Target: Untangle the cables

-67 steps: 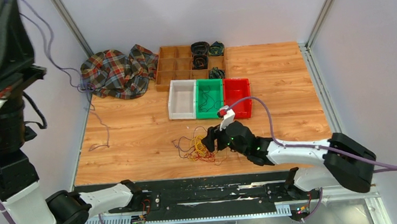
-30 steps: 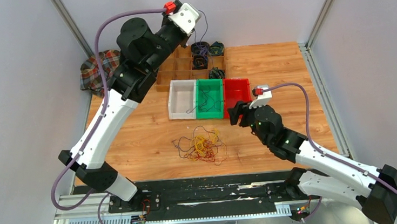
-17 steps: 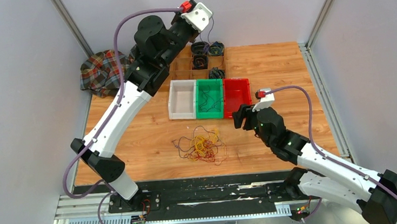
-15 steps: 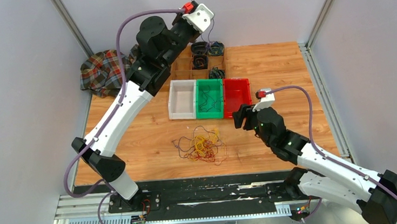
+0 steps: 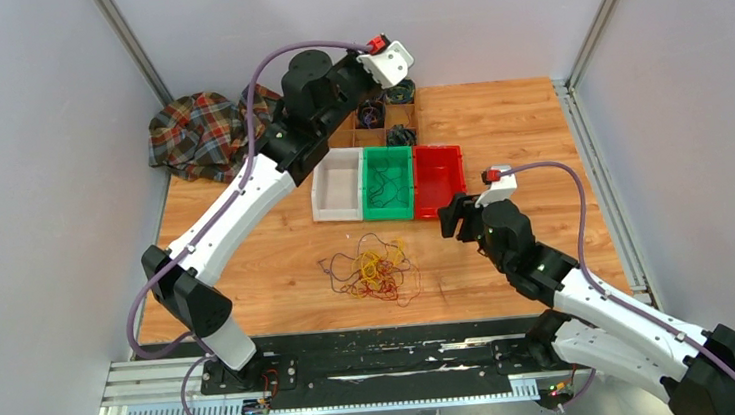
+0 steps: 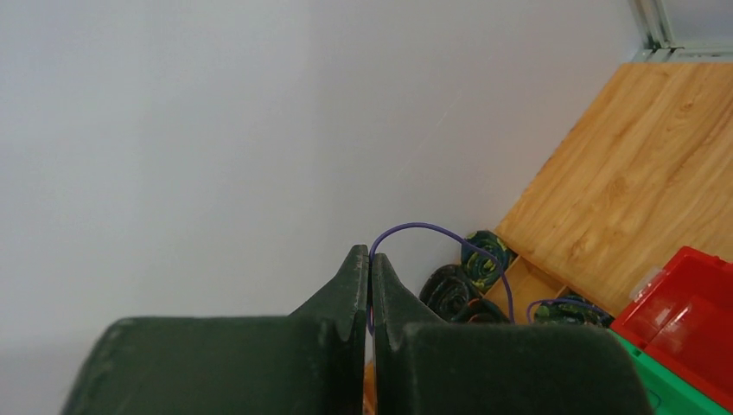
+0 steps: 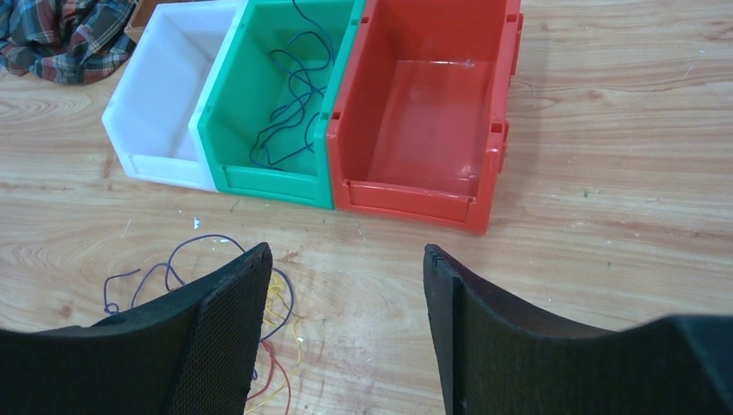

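Note:
The cables (image 5: pixel 374 272) lie as a loose tangle of yellow, red and dark purple strands on the wooden table, also showing at the lower left of the right wrist view (image 7: pixel 259 346). My left gripper (image 5: pixel 380 84) is raised over the back of the table, shut (image 6: pixel 370 259) on a single purple cable (image 6: pixel 432 229) that loops out of its tips and hangs toward the wooden organiser. My right gripper (image 5: pixel 453 215) hovers open (image 7: pixel 346 251) just right of the tangle, in front of the red bin, with nothing between its fingers.
Three bins stand side by side: white (image 5: pixel 340 210), green (image 5: pixel 389 213) holding dark blue cable (image 7: pixel 294 95), and red (image 7: pixel 406 203), which holds nothing. Behind them is a wooden organiser tray (image 5: pixel 336 125) with dark rolls (image 6: pixel 449 290). A plaid cloth (image 5: pixel 201 132) lies at the back left.
My left arm has swung right and lowered over the organiser, still holding the purple cable. My right gripper has drifted slightly right, away from the tangle.

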